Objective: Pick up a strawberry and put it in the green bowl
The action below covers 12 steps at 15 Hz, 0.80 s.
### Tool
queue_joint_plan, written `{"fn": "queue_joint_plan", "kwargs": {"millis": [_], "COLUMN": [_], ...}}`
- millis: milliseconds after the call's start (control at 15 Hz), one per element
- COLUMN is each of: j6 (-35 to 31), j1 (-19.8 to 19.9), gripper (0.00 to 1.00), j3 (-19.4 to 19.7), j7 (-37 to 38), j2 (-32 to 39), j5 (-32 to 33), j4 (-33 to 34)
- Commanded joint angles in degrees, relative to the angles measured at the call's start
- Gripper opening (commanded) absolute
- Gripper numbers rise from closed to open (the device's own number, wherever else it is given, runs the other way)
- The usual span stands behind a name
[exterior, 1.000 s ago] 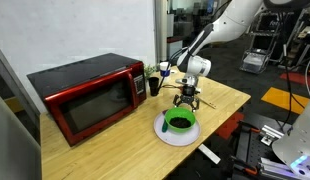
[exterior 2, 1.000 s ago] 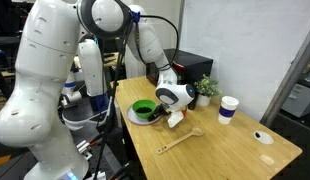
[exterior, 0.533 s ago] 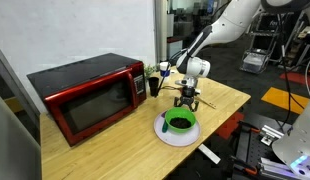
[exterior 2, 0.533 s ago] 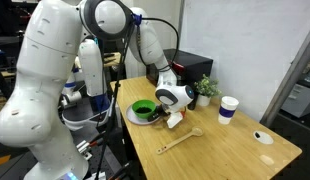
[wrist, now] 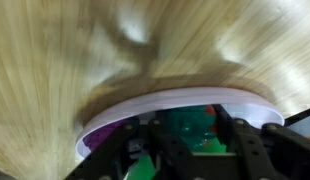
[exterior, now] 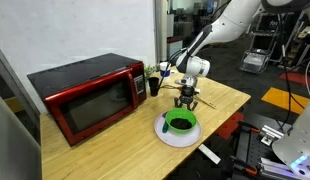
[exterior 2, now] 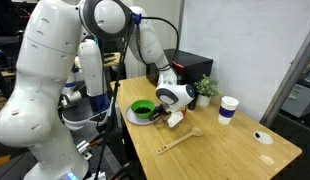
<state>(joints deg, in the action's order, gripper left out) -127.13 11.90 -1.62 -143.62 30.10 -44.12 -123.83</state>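
Observation:
In both exterior views my gripper (exterior: 187,101) (exterior 2: 172,117) hangs low over the far rim of the white plate (exterior: 165,137) (exterior 2: 129,117), right beside the green bowl (exterior: 179,121) (exterior 2: 143,109) that stands on the plate. In the wrist view the dark fingers (wrist: 238,138) are closed in on a small dark green piece with red spots on it, the strawberry, just inside the plate's white rim (wrist: 175,100). My gripper (wrist: 195,135) is shut on it. The picture is blurred, so the contact itself is unclear.
A red microwave (exterior: 85,95) stands at the back of the wooden table (exterior: 115,150). A pale wooden spoon (exterior 2: 181,140), a white cup (exterior 2: 228,108) and a small potted plant (exterior 2: 205,90) lie beyond the plate. A black cup (exterior: 153,84) stands by the microwave.
The jaws have closed from wide open to shut around the strawberry. The arm has stayed in place over the plate's edge.

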Motion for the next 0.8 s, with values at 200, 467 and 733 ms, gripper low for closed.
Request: {"fn": "queue_joint_plan", "kwargs": {"millis": [200,467,733], "j6": [-0.4,-1.4,-2.3], "j1": [0.1,0.1,0.1], "gripper": [0.23,0.23,0.23], "j3": [-0.2,0.6,2.1], "j7": [-1.1,-1.8,-1.3], "j2": [-6.9,-12.2,-16.9], "j5": [-0.7,-1.4,-2.2], "j4": [-5.7,-9.7,-12.1]}}
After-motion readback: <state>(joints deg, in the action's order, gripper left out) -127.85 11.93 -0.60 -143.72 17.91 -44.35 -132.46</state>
